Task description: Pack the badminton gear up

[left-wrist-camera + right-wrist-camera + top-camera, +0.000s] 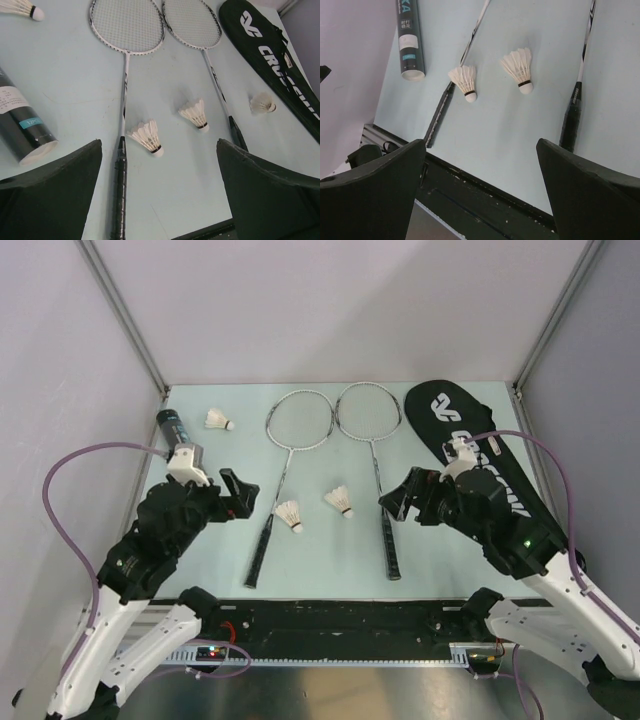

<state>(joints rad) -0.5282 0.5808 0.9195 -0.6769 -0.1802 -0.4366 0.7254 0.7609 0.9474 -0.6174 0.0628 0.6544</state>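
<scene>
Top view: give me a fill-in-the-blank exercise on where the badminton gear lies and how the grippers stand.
1. The left gripper and right gripper are both ___.
2. Between the left racket and right racket lie ___ shuttlecocks.
3. The tube lies to the ___ of both rackets.
4. The bag lies to the ___ of both rackets.

Missing words: open; two; left; right.
</scene>
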